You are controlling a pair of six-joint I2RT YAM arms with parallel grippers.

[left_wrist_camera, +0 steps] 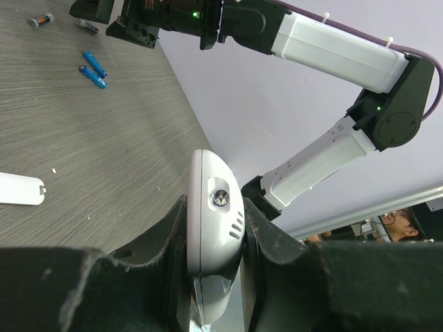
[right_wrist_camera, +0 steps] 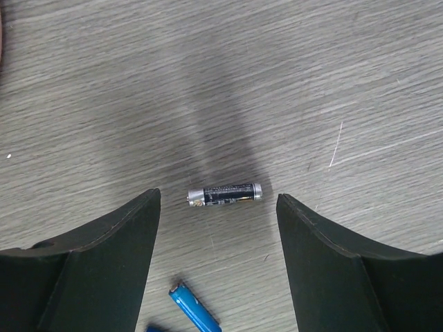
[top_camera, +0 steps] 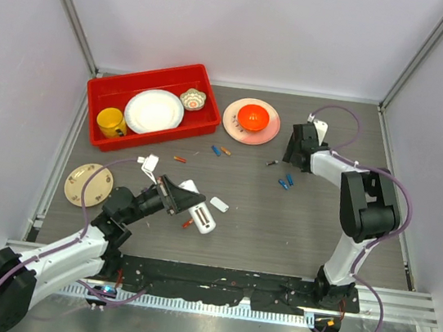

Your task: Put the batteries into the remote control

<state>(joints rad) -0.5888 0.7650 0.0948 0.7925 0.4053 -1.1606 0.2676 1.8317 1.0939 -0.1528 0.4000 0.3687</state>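
Your left claw [left_wrist_camera: 216, 213] is pinching the remote control [left_wrist_camera: 210, 173] across its thin sides. The rounded glossy white end pokes out past the matte black pads [left_wrist_camera: 266, 238]. Only the left wrist view resolves the small round lens and three slots on that end. The top view places it left of centre, near the front of the grey wood-grain table [top_camera: 312, 228]. A loose white rounded cover [top_camera: 218, 204] lies just beside it.

Your right claw [right_wrist_camera: 218, 202] is spread wide. A black-and-silver battery [right_wrist_camera: 223, 194] lies flat between the fingers, touching neither. A glossy blue battery [right_wrist_camera: 194, 310] sits nearer the lens. In the top view the claw's black body is near the pink plate [top_camera: 232, 122], and the battery is just a speck.
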